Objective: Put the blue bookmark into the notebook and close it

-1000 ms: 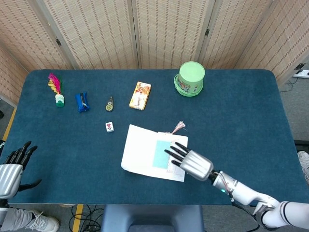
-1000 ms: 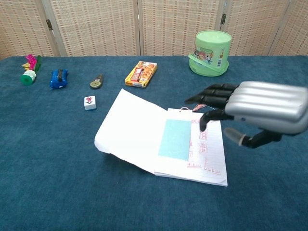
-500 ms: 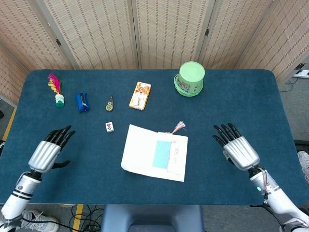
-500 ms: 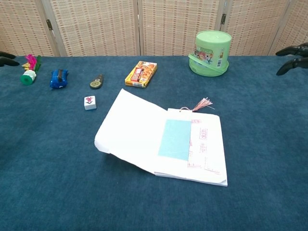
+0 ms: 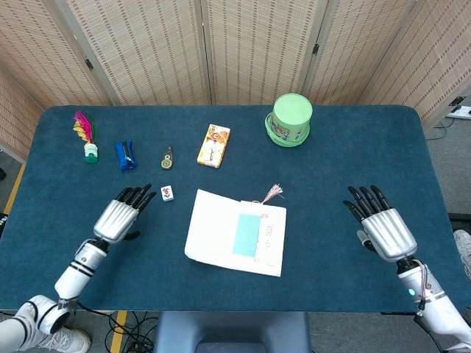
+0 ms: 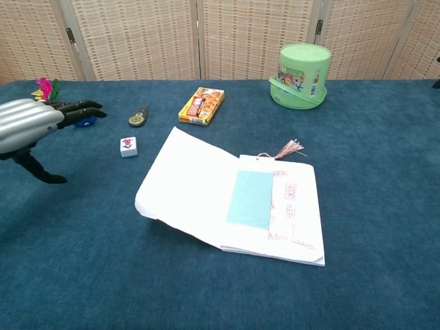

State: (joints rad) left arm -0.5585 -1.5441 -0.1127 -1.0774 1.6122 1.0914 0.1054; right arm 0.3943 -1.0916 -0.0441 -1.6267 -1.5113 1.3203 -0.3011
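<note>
A dark blue-green cloth covers the table (image 5: 353, 158), and behind it stands a beige woven screen (image 5: 257, 44) with a fine grid pattern and grey frames. On the cloth lie a white notebook (image 6: 206, 192) with red printed marks on its right page, a pale blue bookmark (image 6: 250, 199) with a pink tassel (image 6: 289, 148), a light green round tub (image 5: 291, 119) with a colourful picture on its side, a yellow and orange packet (image 5: 213, 145), a white tile (image 5: 168, 193) with a red flower mark, a bright blue clip (image 5: 125, 155), and a shuttlecock (image 5: 87, 136) with pink and green feathers and a white and green base. The left hand (image 5: 118, 217) and the right hand (image 5: 381, 226) are both silver metal with black fingers.
</note>
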